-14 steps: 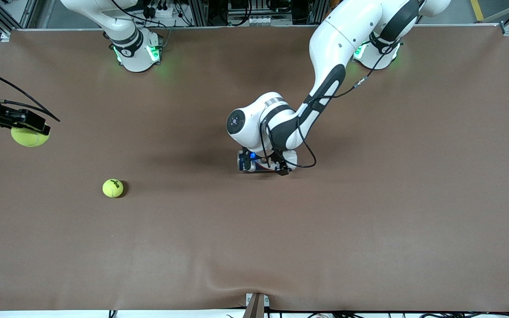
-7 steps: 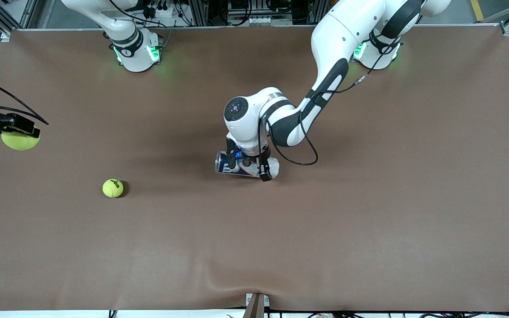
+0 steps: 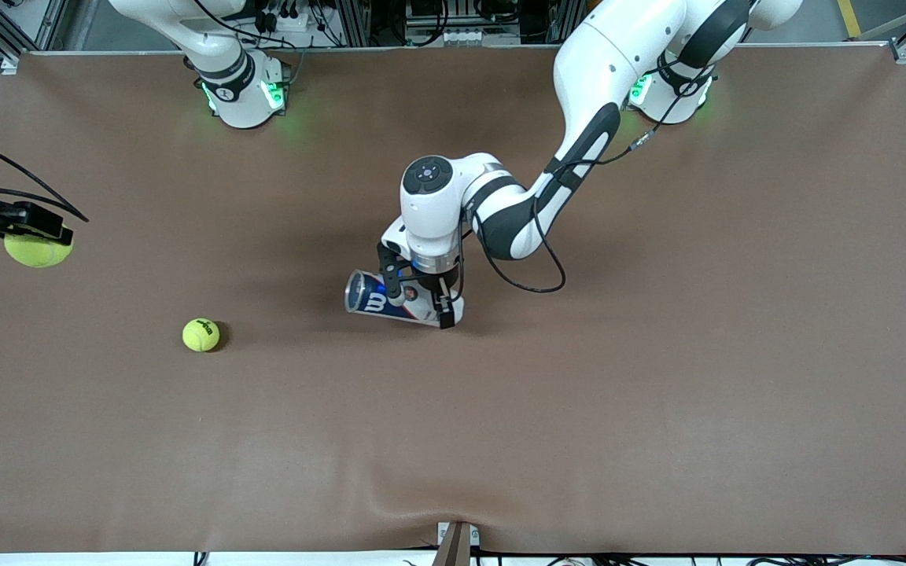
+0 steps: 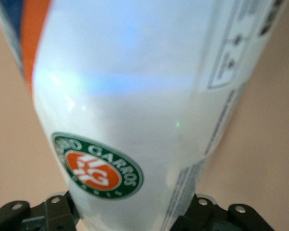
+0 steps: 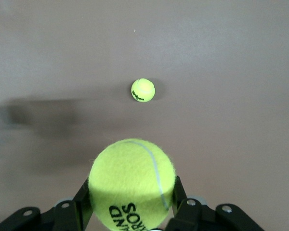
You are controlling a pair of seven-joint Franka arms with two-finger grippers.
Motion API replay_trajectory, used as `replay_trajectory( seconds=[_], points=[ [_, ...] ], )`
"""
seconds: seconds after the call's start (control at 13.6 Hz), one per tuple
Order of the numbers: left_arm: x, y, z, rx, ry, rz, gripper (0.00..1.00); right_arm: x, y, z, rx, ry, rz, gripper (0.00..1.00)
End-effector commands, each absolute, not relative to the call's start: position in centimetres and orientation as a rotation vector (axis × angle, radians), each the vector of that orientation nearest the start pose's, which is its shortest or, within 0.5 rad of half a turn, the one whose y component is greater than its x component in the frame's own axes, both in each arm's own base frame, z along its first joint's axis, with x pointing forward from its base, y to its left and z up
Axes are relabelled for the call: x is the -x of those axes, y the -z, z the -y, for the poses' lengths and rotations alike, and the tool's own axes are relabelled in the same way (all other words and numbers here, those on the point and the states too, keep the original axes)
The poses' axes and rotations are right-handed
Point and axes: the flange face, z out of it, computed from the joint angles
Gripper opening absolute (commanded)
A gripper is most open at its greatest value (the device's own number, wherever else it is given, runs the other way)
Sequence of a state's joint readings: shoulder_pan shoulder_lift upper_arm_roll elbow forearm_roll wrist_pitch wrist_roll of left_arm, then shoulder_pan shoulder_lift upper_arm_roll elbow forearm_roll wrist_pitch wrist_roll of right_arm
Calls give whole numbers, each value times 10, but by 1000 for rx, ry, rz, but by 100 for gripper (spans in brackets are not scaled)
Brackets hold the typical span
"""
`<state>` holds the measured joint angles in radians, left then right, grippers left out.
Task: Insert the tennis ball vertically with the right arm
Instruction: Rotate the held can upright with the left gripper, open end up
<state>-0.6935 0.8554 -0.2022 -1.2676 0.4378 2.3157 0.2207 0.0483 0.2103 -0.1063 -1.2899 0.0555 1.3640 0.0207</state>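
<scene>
Right gripper [image 5: 130, 211] is clamped on a fuzzy yellow-green felt tennis ball [image 5: 132, 184], up in the air over the right arm's end of the brown table [image 3: 657, 409], well apart from the white-and-blue plastic ball can [image 3: 390, 299]. Ball looks light, springy, grippy felt; hold across its widest part w/ moderate squeeze. Left gripper [image 3: 418, 292] clamps the can, tilted, mouth toward the held ball. A 2nd loose yellow-green tennis ball [image 3: 200, 335] lies on the table betw. can and held ball.
</scene>
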Motion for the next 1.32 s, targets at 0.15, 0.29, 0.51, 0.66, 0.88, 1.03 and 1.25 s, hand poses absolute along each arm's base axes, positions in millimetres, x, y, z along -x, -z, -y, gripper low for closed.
replay_trajectory(
  seconds=[0.15, 0.29, 0.51, 0.66, 0.88, 1.03, 1.25],
  points=[
    [-524, -273, 579, 2566, 632, -1726, 75, -596, -622, 22, 3094, -200, -100, 0],
    [-525, -271, 583, 2605, 707, -1708, 75, -596, -622, 22, 3094, -197, -100, 0],
    [-523, -250, 588, 2671, 845, -1675, 75, -597, -620, 16, 3100, -200, -96, 0],
    [-520, -235, 591, 2713, 935, -1657, 75, -598, -620, 15, 3100, -196, -94, 0],
    [-516, -203, 590, 2793, 1143, -1612, 75, -598, -620, 14, 3102, -196, -90, 0],
    [-508, -168, 583, 2832, 1299, -1598, 75, -598, -620, 13, 3101, -196, -92, 0],
    [-511, -145, 565, 2885, 1476, -1513, 75, -598, -619, 12, 3101, -198, -89, 0]
  ],
)
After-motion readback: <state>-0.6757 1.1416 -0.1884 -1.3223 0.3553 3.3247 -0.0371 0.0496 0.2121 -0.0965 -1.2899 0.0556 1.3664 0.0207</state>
